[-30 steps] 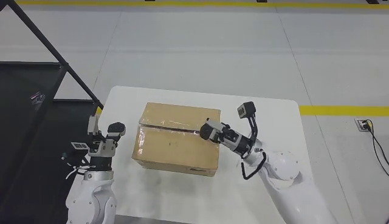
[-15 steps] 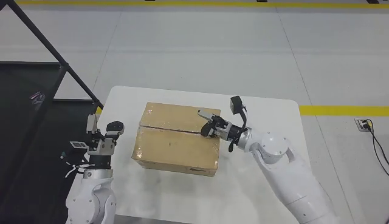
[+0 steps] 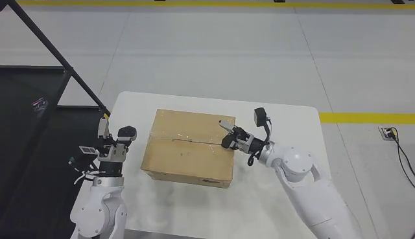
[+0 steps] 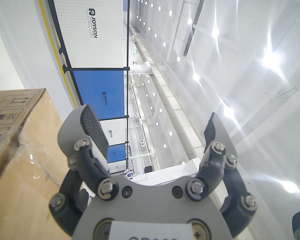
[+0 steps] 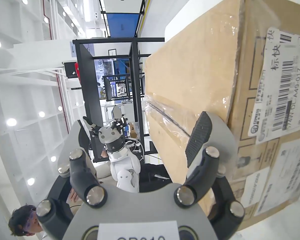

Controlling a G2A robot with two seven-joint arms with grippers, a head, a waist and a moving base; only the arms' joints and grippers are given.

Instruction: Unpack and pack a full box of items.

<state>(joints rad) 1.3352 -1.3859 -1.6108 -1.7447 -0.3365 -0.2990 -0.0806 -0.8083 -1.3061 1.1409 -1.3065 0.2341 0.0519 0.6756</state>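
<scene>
White worktop [image 3: 285, 119] carries the shut brown cardboard box [image 3: 189, 147] at centre, its taped seam running arm to arm; we note our right end effector [image 3: 227, 133] spread wide at the seam's right end, and our left end effector [image 3: 115, 134] also wide, upturned just beside the other end.

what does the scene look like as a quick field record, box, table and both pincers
box: brown cardboard box, flaps shut, clear tape along the top seam
table: white rounded table, box resting on it
left pincer: open, empty, pointing up beside one end of the box
right pincer: open, empty, at the box's labelled end near the seam; contact cannot be told
labels: white printed paper labels on that end
</scene>
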